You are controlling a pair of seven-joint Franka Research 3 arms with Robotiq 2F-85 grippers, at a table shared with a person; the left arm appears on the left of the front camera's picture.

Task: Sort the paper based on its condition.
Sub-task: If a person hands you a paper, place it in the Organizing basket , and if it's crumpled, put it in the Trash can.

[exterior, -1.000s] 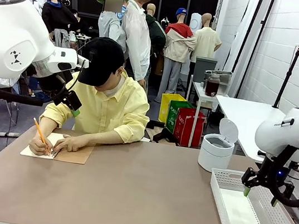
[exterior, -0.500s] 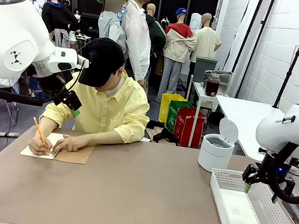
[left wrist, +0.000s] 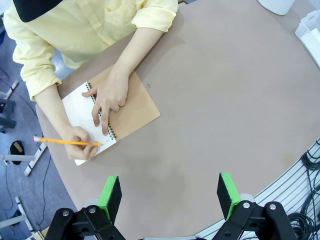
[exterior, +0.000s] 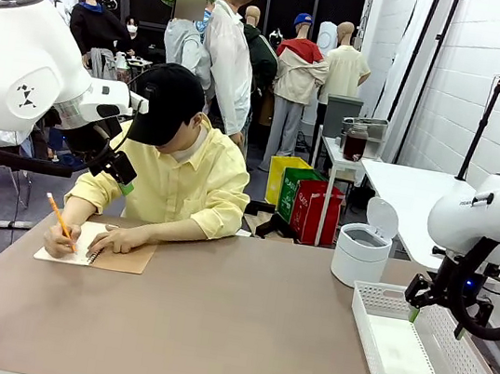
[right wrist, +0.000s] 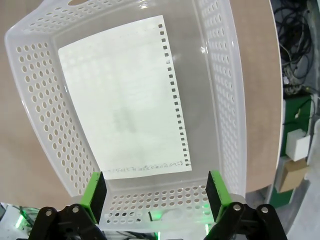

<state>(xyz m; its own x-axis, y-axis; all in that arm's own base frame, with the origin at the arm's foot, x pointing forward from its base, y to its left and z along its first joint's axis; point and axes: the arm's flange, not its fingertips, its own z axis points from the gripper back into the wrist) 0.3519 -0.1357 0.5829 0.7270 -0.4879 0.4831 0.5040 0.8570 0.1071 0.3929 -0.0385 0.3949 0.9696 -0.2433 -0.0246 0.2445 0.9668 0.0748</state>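
One white sheet of paper with a row of punched holes along one edge lies flat in the white perforated basket, which stands at the table's right. My right gripper hangs open just above that basket, holding nothing. Across the table a person writes with a yellow pencil on the white page of a brown-covered spiral notebook. My left gripper is open and empty, held high over the table's left side, well apart from the notebook.
A white round bin with its lid up stands behind the basket. The person's hands and forearms rest on the notebook at the far left. The brown tabletop stretches bare between notebook and basket.
The person's pencil hand has shifted slightly left on the page. My right gripper rose a little over the basket, then held still. The left arm has not moved.
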